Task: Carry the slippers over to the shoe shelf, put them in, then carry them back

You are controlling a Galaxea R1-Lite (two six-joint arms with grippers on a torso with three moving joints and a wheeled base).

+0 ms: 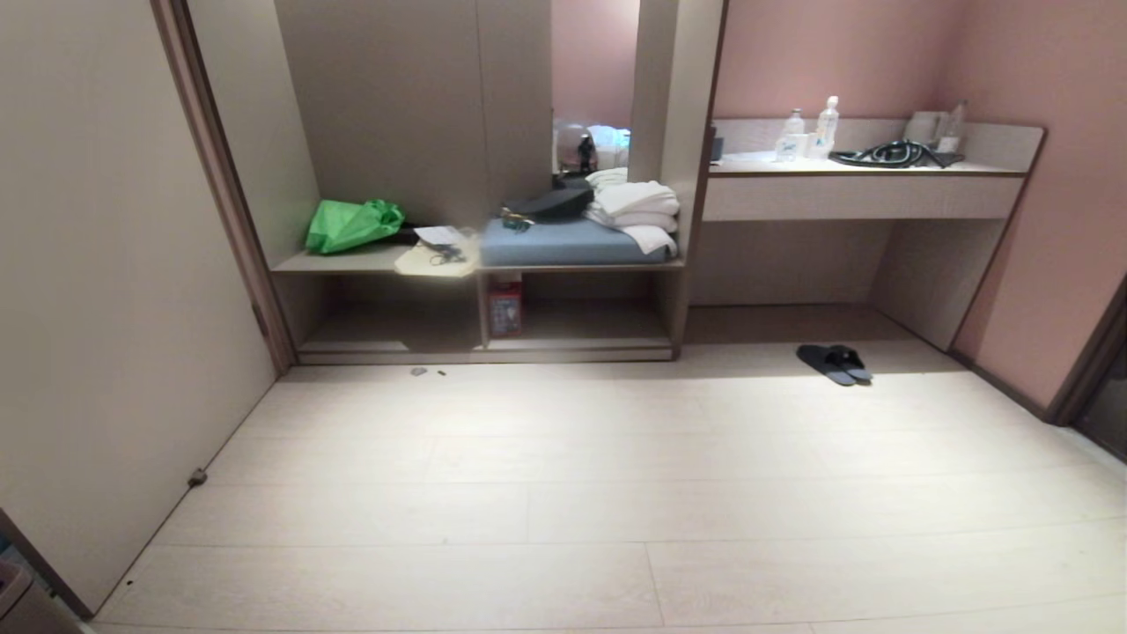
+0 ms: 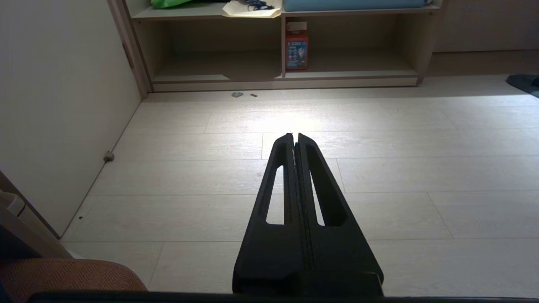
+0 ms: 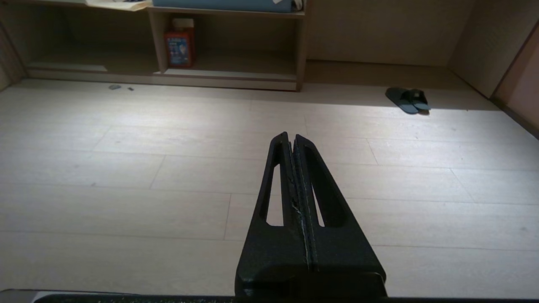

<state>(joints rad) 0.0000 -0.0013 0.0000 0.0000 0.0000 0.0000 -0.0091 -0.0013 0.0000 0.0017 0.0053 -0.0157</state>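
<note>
The slippers lie as a dark pair on the pale floor at the right, in front of the recess under the desk; the right wrist view shows them far ahead, and the left wrist view catches only an edge. The shoe shelf is the low open cubby under the bench, holding a red box at its left end. My left gripper and right gripper are both shut on nothing, hang over bare floor far from the slippers, and are outside the head view.
A second low cubby lies left of the red box. The bench above carries a green bag, a blue cushion and folded towels. A wall panel bounds the left. The desk holds bottles.
</note>
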